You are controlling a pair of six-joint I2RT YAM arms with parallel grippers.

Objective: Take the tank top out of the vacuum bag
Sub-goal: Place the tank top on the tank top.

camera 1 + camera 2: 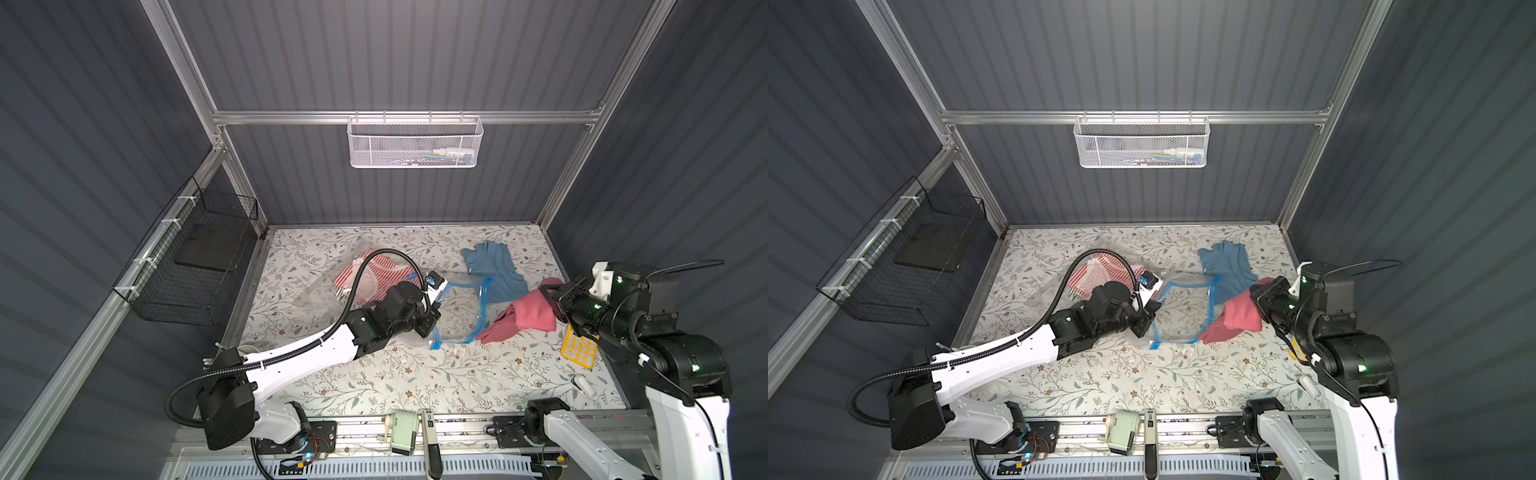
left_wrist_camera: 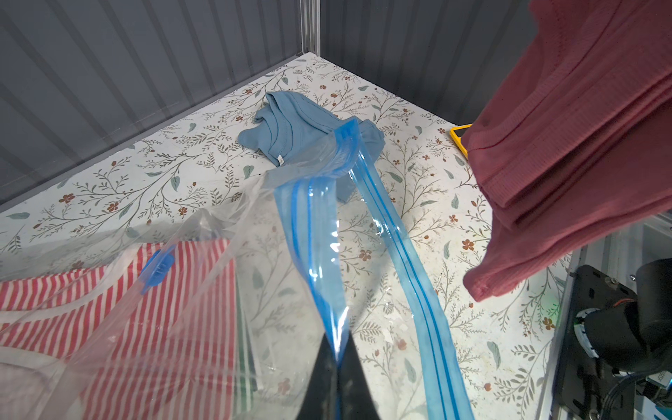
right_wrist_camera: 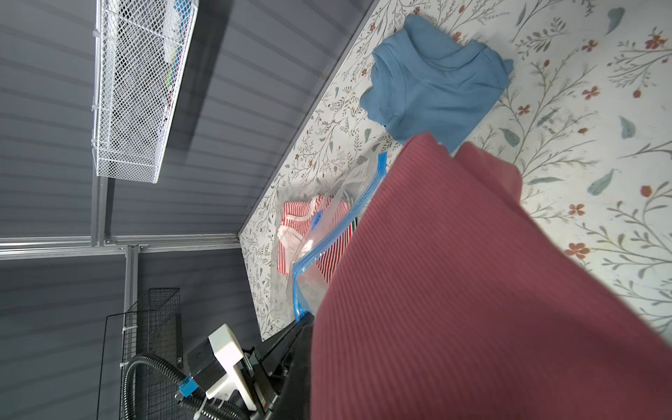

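Though open, bag [image 2: 320, 251] in left gripper [image 2: 338, 363]

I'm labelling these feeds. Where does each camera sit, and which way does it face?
Top views: overhead, near edge, looking down on table; left arm, right arm show.
Left wrist: on left arm, faces along vacuum bag; left tool pinches zip strip.
Right wrist: on right arm, faces pink garment; right tool hidden there.
Shared: both wrists see blue shirt.

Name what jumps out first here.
A pink ribbed garment dangles from the shut right gripper at the right of the table. Mid-table, the left gripper pinches the blue zip strip of the clear vacuum bag, with a red-striped garment inside.
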